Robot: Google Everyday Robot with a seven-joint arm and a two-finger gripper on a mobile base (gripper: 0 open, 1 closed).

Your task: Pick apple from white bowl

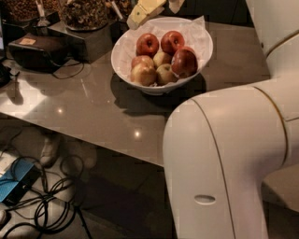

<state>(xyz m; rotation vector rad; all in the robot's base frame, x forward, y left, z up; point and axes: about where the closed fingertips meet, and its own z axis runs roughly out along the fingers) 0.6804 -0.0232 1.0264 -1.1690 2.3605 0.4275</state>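
Observation:
The white bowl (pixel 126 51) stands on the grey table, lined with crinkled white paper. It holds several apples. The deep red apple (pixel 184 62) lies at the bowl's right side. Two more red apples (pixel 147 44) lie at the back, and pale yellow-green apples (pixel 143 73) at the front. My gripper (pixel 155 16) hovers over the bowl's far rim at the top of the view, above the apples and apart from them. One pale finger (pixel 145 11) shows at the left and another at the right, with a gap between them, and nothing is held.
My white arm (pixel 229 163) fills the right foreground and hides part of the table. A black box (pixel 37 46) and jars of cereal (pixel 86 11) stand at the back left. Below the table edge (pixel 93 140), cables (pixel 46 205) and a blue device (pixel 14 186) lie on the floor.

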